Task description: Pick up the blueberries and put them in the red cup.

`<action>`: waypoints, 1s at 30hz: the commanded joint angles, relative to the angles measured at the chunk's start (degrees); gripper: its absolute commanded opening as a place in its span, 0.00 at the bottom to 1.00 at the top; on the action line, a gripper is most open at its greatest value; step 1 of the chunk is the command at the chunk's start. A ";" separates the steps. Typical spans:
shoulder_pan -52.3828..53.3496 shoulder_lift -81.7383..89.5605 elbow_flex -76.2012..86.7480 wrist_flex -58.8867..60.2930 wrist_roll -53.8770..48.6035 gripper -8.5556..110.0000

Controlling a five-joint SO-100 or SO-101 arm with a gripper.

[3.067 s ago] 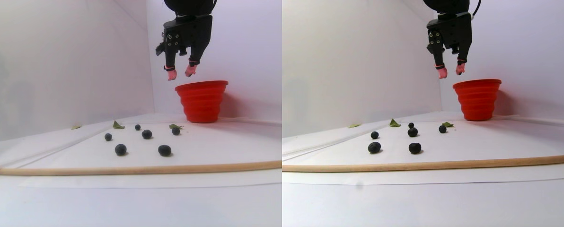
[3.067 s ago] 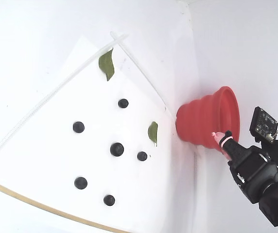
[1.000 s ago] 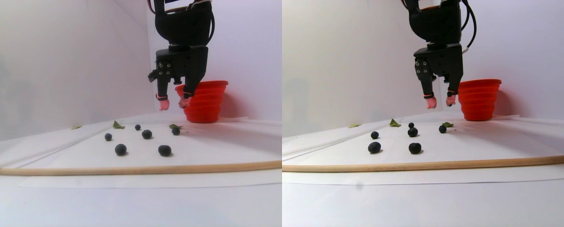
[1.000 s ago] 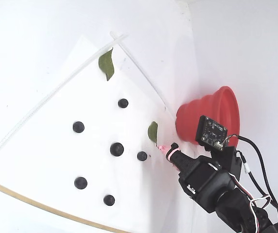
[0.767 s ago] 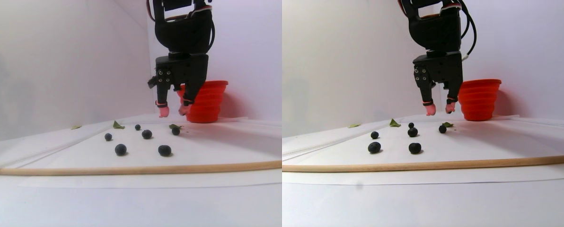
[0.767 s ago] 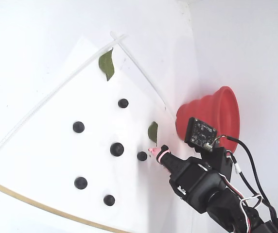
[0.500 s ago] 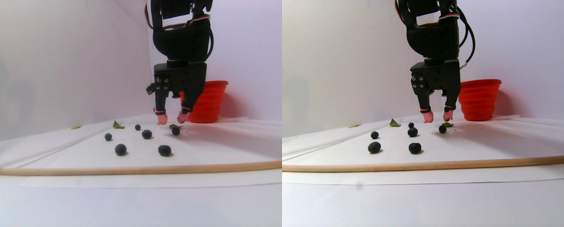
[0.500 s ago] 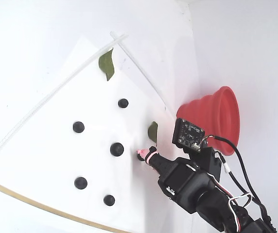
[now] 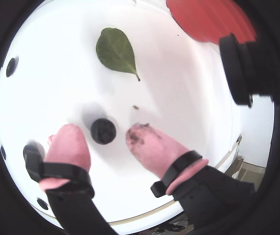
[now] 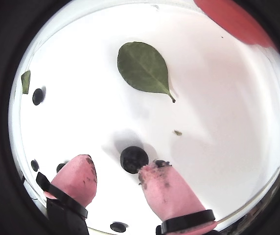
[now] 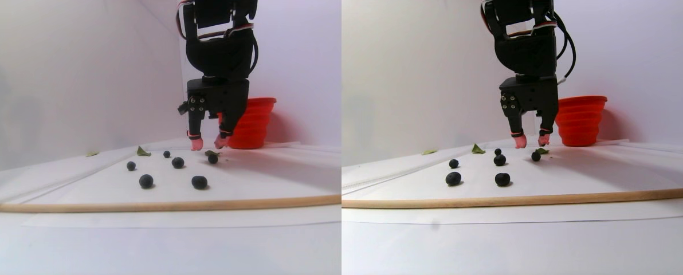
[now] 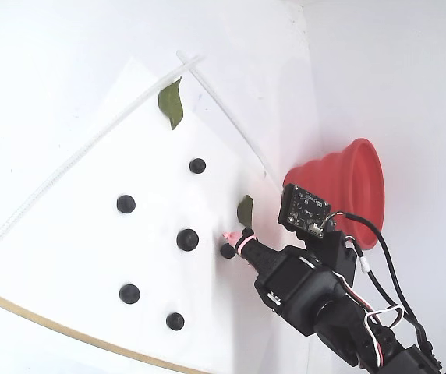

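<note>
The small, matte, near-black round blueberry (image 9: 103,130) you are after sits on the white counter (image 9: 179,98), between your pink-tipped fingers (image 9: 69,144) and slightly ahead of their tips. In a wrist view it (image 10: 133,159) looks almost touching the right fingertip, with clear space to the left one, but in the other the berry lies about midway between them. Your gripper (image 9: 103,139) is spread moderately wide and holds nothing; in the stereo pair view its tips (image 11: 207,142) hang just above the counter. Judging from that, lowering a little should bring the tips down around the berry before you close; otherwise a finger may push it away, since a round thing rolls easily.

A flat green leaf (image 9: 115,50) lies just beyond the berry, apart from it. Farther off to the right stands the bright red ribbed cup (image 12: 340,191), near the wall. Five other dark blueberries (image 12: 187,239) are scattered to the left in the fixed view.
</note>
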 commanded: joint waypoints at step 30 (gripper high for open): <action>1.14 -4.57 -5.80 -3.96 0.18 0.22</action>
